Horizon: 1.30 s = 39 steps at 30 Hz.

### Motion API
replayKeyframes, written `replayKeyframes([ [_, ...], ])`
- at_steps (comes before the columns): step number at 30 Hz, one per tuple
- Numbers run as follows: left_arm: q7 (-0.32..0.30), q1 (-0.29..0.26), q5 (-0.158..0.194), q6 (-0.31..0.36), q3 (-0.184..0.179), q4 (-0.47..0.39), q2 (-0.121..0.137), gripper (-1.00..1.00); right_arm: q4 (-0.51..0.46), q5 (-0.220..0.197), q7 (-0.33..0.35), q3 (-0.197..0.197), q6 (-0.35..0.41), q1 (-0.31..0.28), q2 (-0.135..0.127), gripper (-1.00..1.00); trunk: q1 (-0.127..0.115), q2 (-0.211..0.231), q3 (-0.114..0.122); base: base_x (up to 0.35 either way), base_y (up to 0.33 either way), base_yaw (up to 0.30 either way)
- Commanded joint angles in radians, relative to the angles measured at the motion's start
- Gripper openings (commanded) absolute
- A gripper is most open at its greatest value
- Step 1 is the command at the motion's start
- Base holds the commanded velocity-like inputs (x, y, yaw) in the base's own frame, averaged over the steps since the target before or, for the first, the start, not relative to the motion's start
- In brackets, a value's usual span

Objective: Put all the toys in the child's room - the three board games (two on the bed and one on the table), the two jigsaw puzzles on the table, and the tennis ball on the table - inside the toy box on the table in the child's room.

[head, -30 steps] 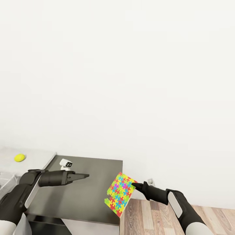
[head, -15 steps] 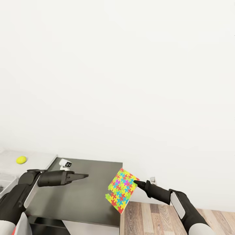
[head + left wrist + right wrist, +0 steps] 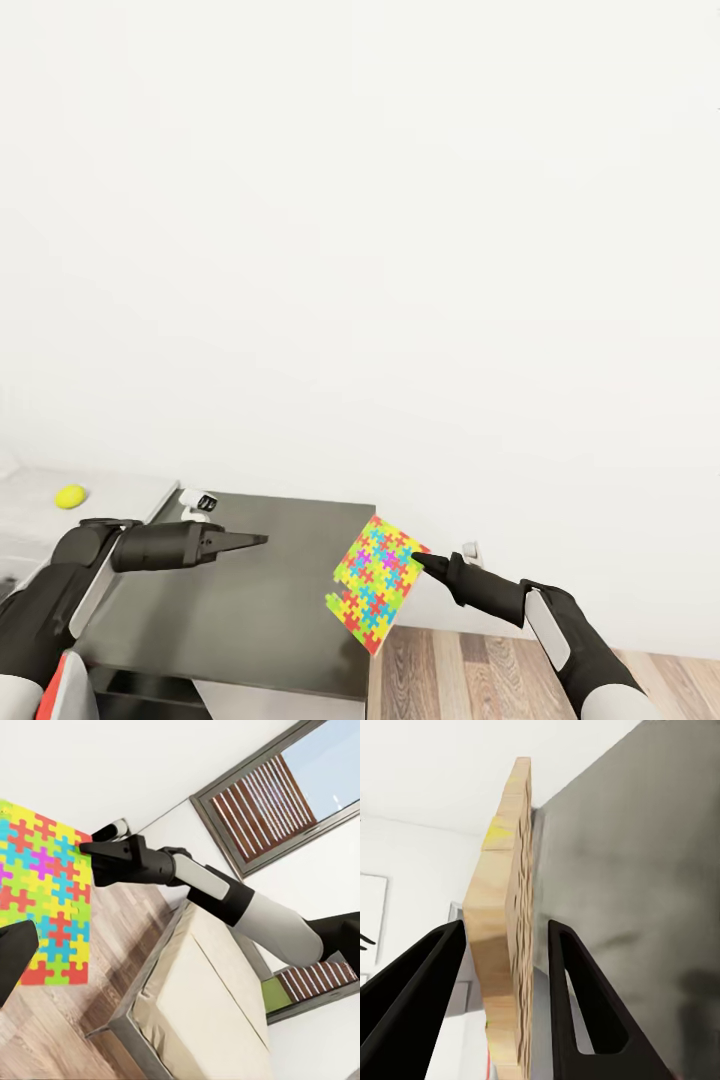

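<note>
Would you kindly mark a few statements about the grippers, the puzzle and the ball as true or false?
1. The right gripper holds the puzzle by one edge. True.
2. The puzzle lies flat on the table. False: it is held up, tilted, above the dark table edge and the wood floor.
3. The left gripper grips the ball. False: it holds nothing in the head view, and the ball rests apart on the pale desk top.
4. In the right wrist view the puzzle sits edge-on between the two fingers. True.
5. A bed shows in the left wrist view. True.
</note>
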Motion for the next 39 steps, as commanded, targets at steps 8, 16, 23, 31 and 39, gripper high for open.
replayKeyframes([
  [8, -0.004, -0.001, 0.0, 0.011, -0.001, 0.0, 0.015, 1.0, 0.0, -0.001, 0.002, -0.002, 0.003, -0.001, 0.001, -1.0, -0.003, 0.005, 0.014, -0.007, 0.0, 0.0],
  [16, -0.004, -0.001, 0.0, 0.011, -0.001, 0.0, 0.017, 1.0, 0.0, -0.001, 0.002, -0.002, -0.004, -0.001, 0.0, -1.0, -0.003, 0.005, 0.028, -0.146, 0.0, 0.024],
  [23, -0.004, -0.001, -0.002, 0.011, -0.002, 0.0, 0.015, 1.0, 0.0, -0.001, 0.002, -0.002, -0.005, -0.001, 0.0, -1.0, -0.003, 0.005, 0.039, -0.034, 0.0, 0.061],
  [31, -0.004, -0.001, -0.002, 0.011, -0.002, 0.0, 0.014, 1.0, 0.0, -0.001, 0.002, -0.002, -0.005, -0.001, 0.0, -1.0, -0.003, 0.005, 0.052, -0.003, 0.0, 0.068],
  [39, -0.004, -0.001, -0.002, 0.011, -0.003, 0.0, 0.014, 1.0, 0.0, -0.001, 0.002, -0.002, -0.005, -0.001, 0.0, -1.0, -0.003, 0.005, 0.066, 0.0, 0.0, 0.087],
])
